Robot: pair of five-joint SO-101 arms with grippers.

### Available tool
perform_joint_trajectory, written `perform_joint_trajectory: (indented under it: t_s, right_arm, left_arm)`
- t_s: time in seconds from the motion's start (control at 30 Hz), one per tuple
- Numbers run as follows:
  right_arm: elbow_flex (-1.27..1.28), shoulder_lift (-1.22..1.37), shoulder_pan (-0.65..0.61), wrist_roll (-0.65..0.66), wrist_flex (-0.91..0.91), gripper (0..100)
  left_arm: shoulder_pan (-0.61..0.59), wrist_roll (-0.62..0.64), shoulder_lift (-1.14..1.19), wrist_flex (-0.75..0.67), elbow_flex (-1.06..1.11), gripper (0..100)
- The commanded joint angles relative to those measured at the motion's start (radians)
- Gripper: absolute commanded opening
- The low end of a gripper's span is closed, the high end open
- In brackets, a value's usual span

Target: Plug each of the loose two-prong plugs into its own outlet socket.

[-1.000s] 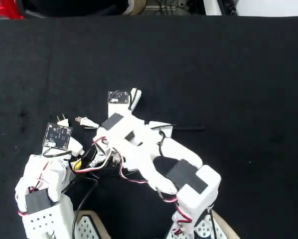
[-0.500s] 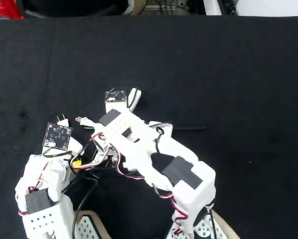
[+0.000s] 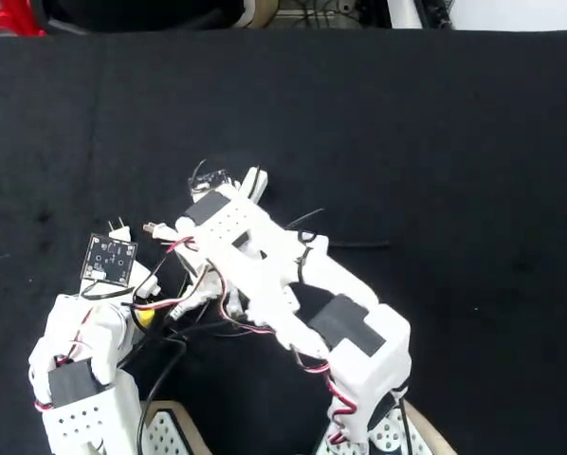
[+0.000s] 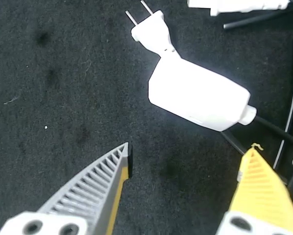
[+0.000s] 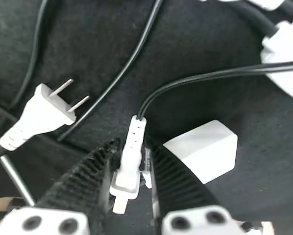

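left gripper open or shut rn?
Open. The left gripper has its fingers wide apart, nothing between them.

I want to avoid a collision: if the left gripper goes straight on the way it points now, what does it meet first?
Probably the white block lying just ahead of the open left gripper; a two-prong plug sticks out at its far end. The gripper's height above it is unclear.

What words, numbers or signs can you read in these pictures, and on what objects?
None can be read. The loose plug, the held plug and the white block are plain white; marks on the small circuit board are too small to read.
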Motion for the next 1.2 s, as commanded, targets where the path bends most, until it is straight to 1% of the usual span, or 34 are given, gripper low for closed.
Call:
perform_joint_trajectory:
  t_s: [0.0,0.17,0.27,0.47,0.53,0.7,0.83,0.93,1.03,1.1,1.17]
  right_arm:
    - [-0.03,-0.101,0.021,0.018,-0.012,1.1]
    - [0.163,-0.297,0.031,0.023,-0.193,1.1]
    - [0.317,-0.45,0.031,0.025,-0.344,1.1]
    - [0.607,-0.742,0.032,0.021,-0.658,1.1]
    - [0.691,-0.823,0.032,0.017,-0.769,1.1]
    - [0.915,-0.967,0.032,0.015,-1.103,1.1]
    - [1.07,-1.064,0.032,0.015,-1.335,1.1]
    - [1.159,-1.156,0.032,0.015,-1.433,1.1]
    - [1.224,-1.265,0.032,0.015,-1.47,1.1]
    - [1.25,-1.34,0.052,0.017,-1.465,1.1]
    - [1.268,-1.4,0.081,0.017,-1.464,1.1]
  left_arm:
    - [-0.004,-0.009,0.0,-0.015,-0.004,35]
    - [-0.002,-0.009,0.0,-0.017,0.005,35]
    - [0.021,-0.009,0.0,-0.017,0.008,35]
    - [0.024,-0.009,0.0,-0.017,0.005,35]
    - [0.03,-0.005,0.0,-0.017,0.002,35]
    - [0.099,-0.002,0.0,-0.008,-0.018,35]
    - [0.137,0.057,0.0,-0.011,-0.062,35]
    - [0.151,0.066,-0.002,-0.014,-0.105,35]
    - [0.148,0.068,-0.003,-0.011,-0.16,34]
    - [0.124,0.068,-0.023,-0.006,-0.2,30]
    - [0.065,0.061,-0.028,-0.008,-0.228,25]
